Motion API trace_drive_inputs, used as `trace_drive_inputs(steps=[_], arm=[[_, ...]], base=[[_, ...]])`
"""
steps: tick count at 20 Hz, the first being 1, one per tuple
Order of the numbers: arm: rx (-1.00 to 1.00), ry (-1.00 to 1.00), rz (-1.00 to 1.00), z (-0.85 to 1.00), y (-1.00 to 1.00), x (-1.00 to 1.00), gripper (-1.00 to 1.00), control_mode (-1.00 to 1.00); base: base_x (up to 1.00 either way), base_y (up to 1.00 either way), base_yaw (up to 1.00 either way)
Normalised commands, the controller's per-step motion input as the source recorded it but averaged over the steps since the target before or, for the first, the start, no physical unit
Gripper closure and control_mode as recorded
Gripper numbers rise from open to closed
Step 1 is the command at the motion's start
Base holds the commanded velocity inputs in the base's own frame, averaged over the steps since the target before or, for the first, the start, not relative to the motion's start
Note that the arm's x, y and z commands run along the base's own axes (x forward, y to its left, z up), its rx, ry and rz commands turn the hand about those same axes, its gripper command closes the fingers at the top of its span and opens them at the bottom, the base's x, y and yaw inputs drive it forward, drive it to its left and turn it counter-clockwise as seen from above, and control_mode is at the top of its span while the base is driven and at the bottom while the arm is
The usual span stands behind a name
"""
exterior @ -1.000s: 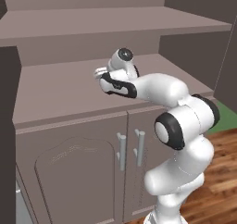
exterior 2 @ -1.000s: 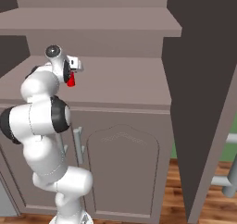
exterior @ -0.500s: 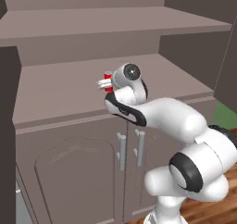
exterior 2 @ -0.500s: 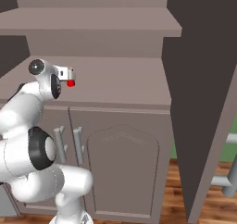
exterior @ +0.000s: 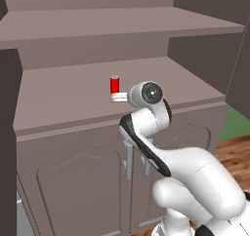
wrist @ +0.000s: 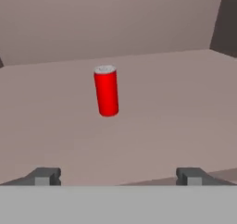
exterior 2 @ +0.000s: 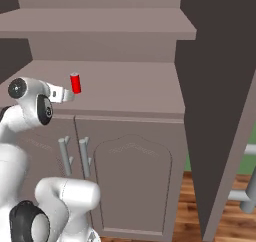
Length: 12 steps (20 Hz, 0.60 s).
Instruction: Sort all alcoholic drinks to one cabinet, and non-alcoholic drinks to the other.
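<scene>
Change: your arm has swung back from the can [wrist: 106, 90] since a second ago, and the gripper [wrist: 115, 176] now sits short of it.
Jaws: spread wide, holding nothing.
Can location: upright on the cabinet shelf [exterior: 68, 96], alone, well back from the front edge.
Risk: nudge forward off-centre and one fingertip could tip it; it looks tall and narrow.
Can look: plain red, silver top.

Cabinet doors [exterior: 78, 181] partly behind the arm
</scene>
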Motion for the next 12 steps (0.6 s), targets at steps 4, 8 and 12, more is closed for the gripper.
trace_drive_inputs(steps=[4,8,12], arm=[[0.11,0.11,-0.12,0.64,-0.3,-1.0,-1.0,-1.0],[0.1,0.15,-0.1,0.57,-0.25,-0.99,-1.0,-1.0],[0.07,0.17,-0.09,0.5,-0.19,-0.98,-1.0,-1.0]], base=[[0.0,0.0,0.0],[0.0,0.0,0.0],[0.0,0.0,0.0]])
